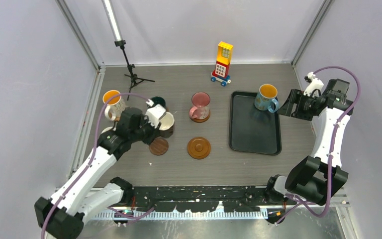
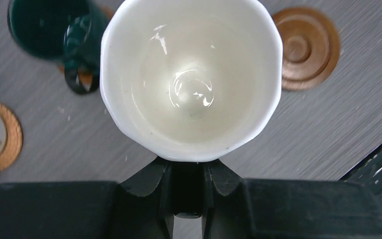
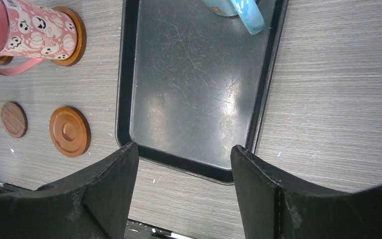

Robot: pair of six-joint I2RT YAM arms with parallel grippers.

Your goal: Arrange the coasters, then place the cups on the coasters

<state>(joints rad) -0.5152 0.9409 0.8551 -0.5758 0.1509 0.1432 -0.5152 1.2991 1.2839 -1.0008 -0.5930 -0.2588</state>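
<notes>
Cream cup sits pinched at its near side in left end effector.

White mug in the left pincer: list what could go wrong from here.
The white mug is gripped by the left pincer at one side only, so it may tilt or slip. It sits close beside the green mug and could knock it. The bare coaster lies off to one side, so the mug may land off-centre.

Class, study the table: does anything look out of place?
The blue mug stands in the far corner of the black tray, not on a coaster, while two coasters lie bare. Nothing looks spilled or broken.
</notes>
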